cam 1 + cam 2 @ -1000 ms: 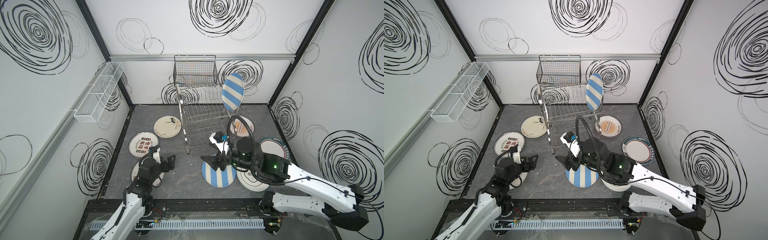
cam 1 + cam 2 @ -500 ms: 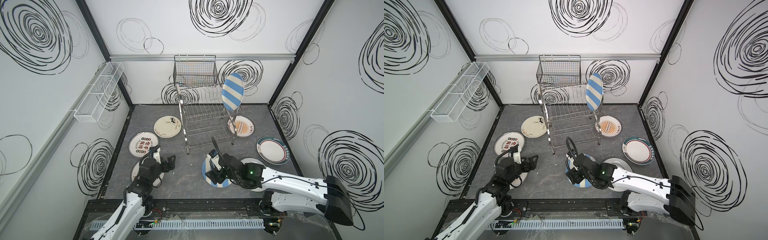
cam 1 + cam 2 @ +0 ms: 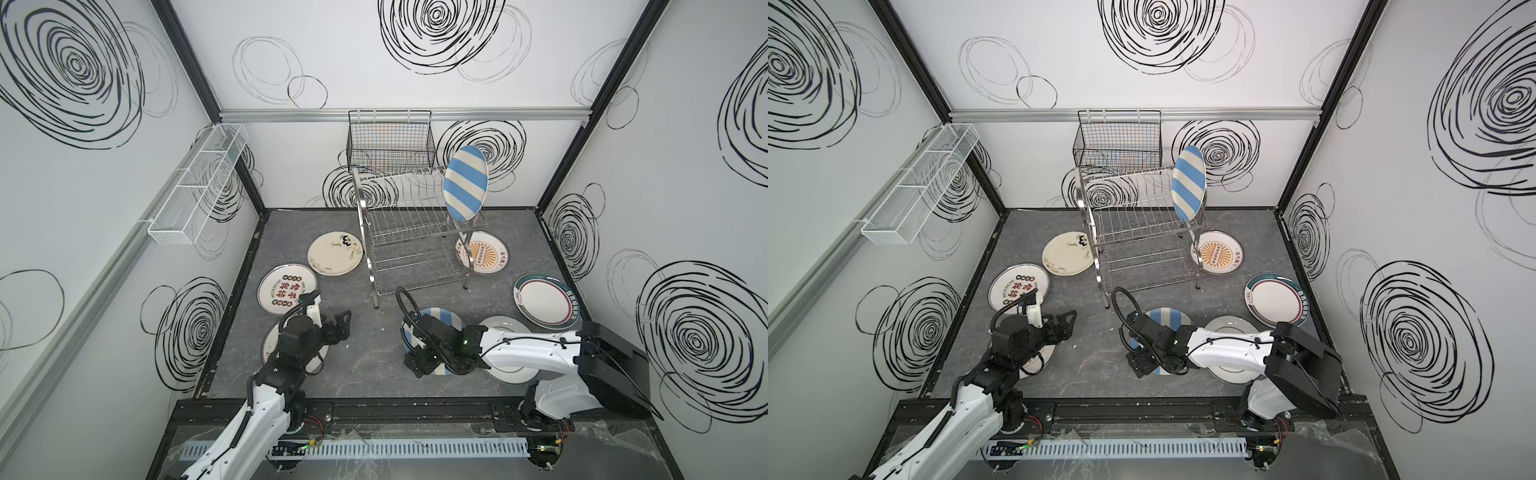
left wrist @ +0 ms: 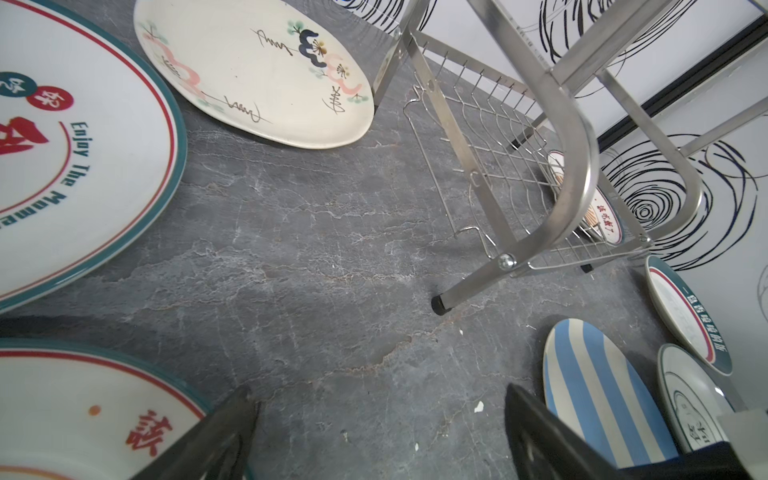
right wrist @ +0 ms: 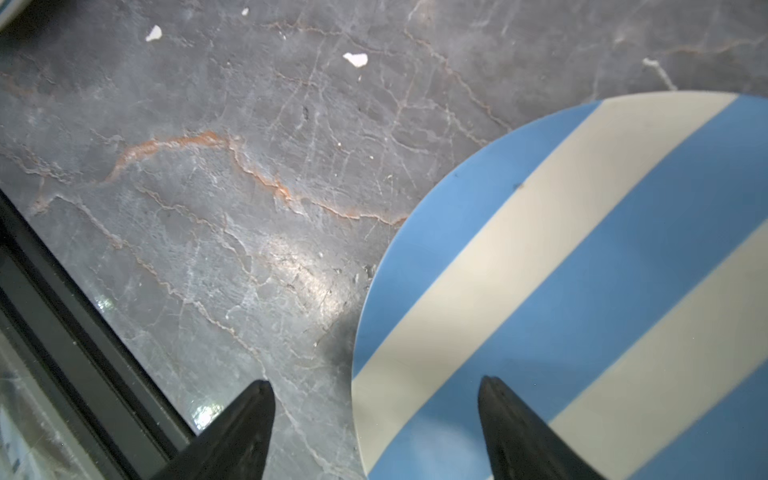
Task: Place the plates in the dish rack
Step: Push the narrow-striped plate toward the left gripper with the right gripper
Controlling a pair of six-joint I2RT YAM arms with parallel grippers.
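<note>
In both top views, the blue-and-white striped plate (image 3: 444, 318) lies flat on the desk (image 3: 365, 365), six o'clock of the dish rack (image 3: 409, 232), half hidden under the right arm. Right wrist: right pincer (image 5: 374, 382) spread, straddling its rim.

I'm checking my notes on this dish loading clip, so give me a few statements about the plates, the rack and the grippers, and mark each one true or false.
1. A blue-and-white striped plate stands on edge in the dish rack, in its top tier. True.
2. The right gripper holds the other striped plate in the air. False: that plate lies flat on the table, and the open fingers straddle its edge.
3. The orange sunburst plate sits in the black wire basket. False: it lies on the table by the rack's right side.
4. The left gripper is open and holds nothing. True.
</note>
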